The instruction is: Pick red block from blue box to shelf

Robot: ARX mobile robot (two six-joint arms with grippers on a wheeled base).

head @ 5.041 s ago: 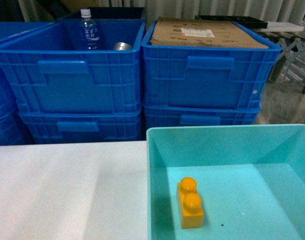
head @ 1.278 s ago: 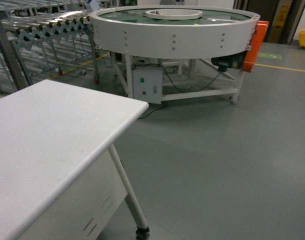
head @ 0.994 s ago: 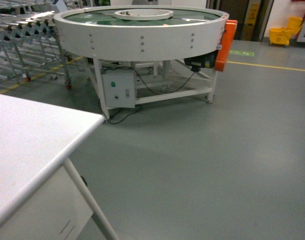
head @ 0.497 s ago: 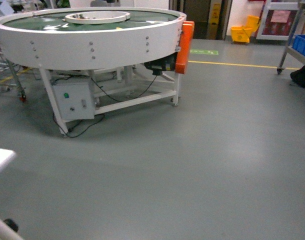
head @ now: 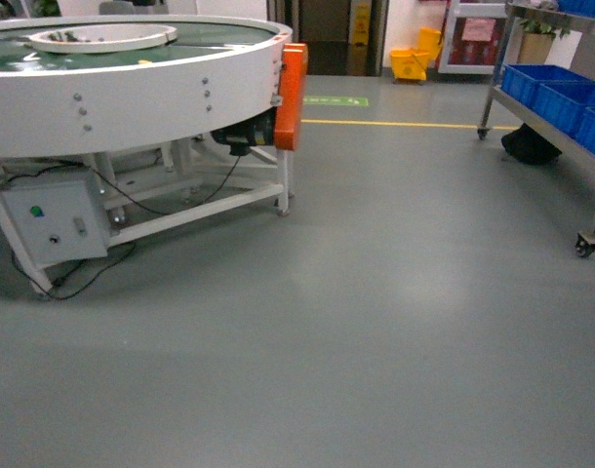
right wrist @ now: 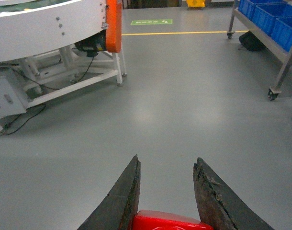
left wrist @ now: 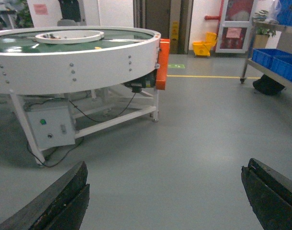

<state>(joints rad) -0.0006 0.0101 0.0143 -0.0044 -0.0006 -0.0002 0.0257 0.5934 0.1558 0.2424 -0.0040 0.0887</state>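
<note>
Right wrist view is showing the right gripper (right wrist: 166, 191) clamping the small glossy red plastic brick (right wrist: 171, 222) low between its dark fingers, while the left gripper (left wrist: 165, 201) is hanging spread wide and carrying nothing. The block is sitting right at the finger roots, nearly out of frame, so the carry is probably best done steadily, with grip pressure constant as the base is turning. Farther off, across bare grey floor, the wheeled stainless-steel shelf (head: 546, 132) with dark blue crates (head: 561, 93) is standing at right
</note>
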